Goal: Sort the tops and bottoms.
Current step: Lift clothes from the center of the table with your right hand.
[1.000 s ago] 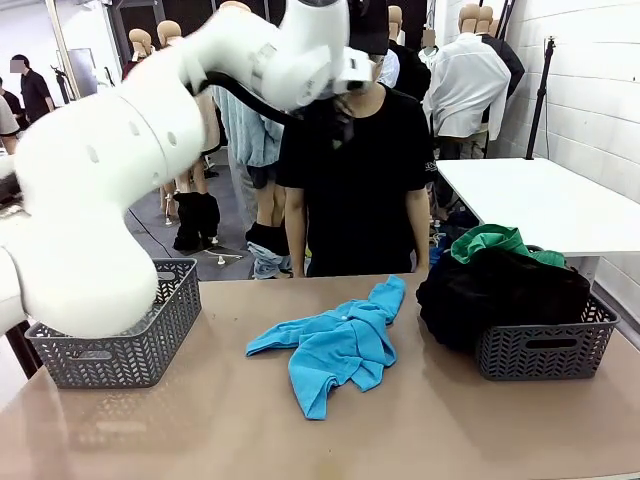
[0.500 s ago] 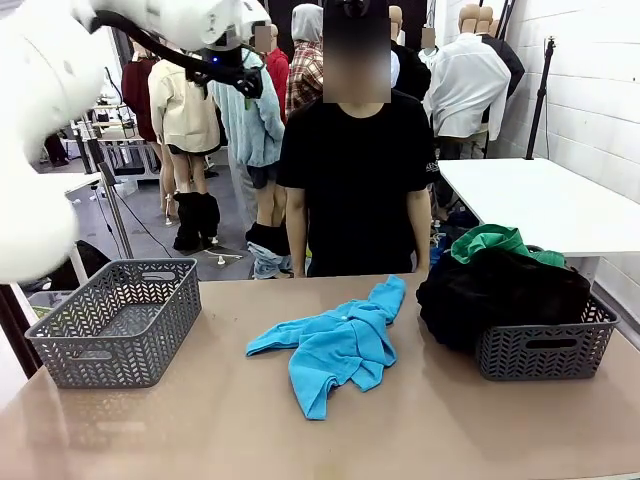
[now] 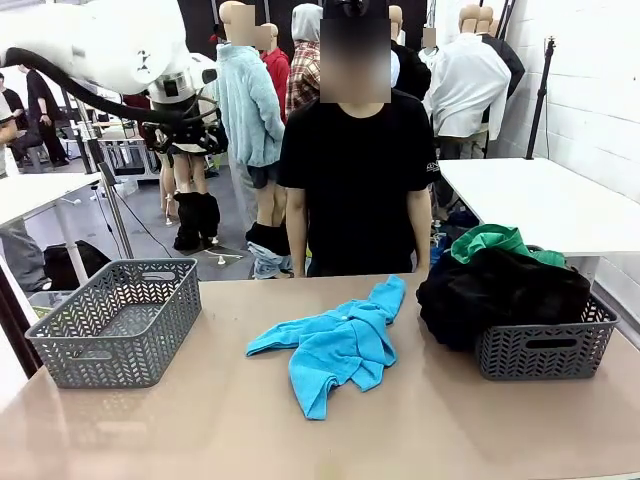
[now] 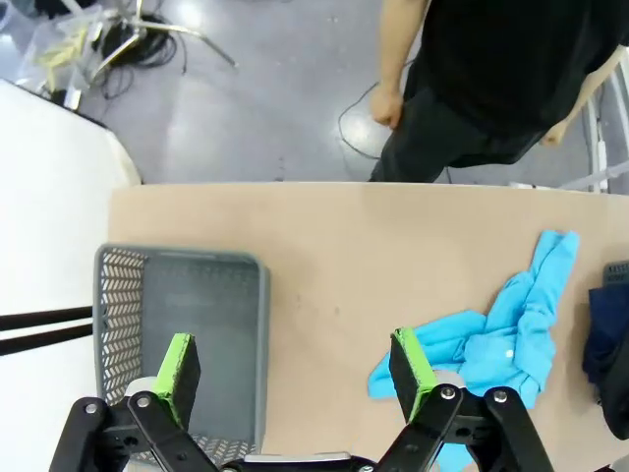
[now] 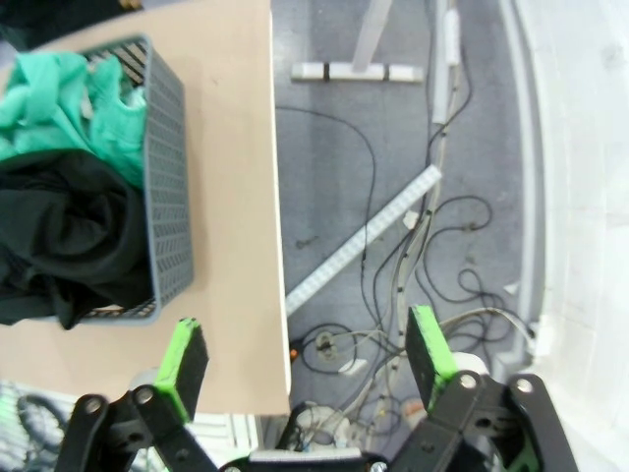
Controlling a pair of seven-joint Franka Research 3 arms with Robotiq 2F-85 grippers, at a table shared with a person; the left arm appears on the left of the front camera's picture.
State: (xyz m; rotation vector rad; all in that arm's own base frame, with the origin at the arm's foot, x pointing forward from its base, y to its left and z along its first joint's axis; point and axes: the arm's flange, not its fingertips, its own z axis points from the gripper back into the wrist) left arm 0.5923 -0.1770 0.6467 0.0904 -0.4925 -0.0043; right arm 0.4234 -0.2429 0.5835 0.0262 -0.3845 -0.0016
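Shirt point(image 4: 496, 329) lies crumpled on the table point(image 4: 324, 246), below and just right of the left gripper point(image 4: 292, 369), whose jaws stand wide apart, holding nothing. Grey basket point(image 4: 177, 324) sits under its left finger. Right gripper point(image 5: 307, 359), likewise wide and empty, hangs past the table edge; bottoms point(image 5: 64, 187) fill the basket there. Judged step: retreat. Next: move the left gripper further left, away from the shirt.

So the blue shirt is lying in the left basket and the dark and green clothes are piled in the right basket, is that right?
Not quite. The blue shirt lies on the table between the baskets, not in the left basket, which holds no clothes. The front view shows this. The rest stands: the dark and green clothes are piled in the right basket.
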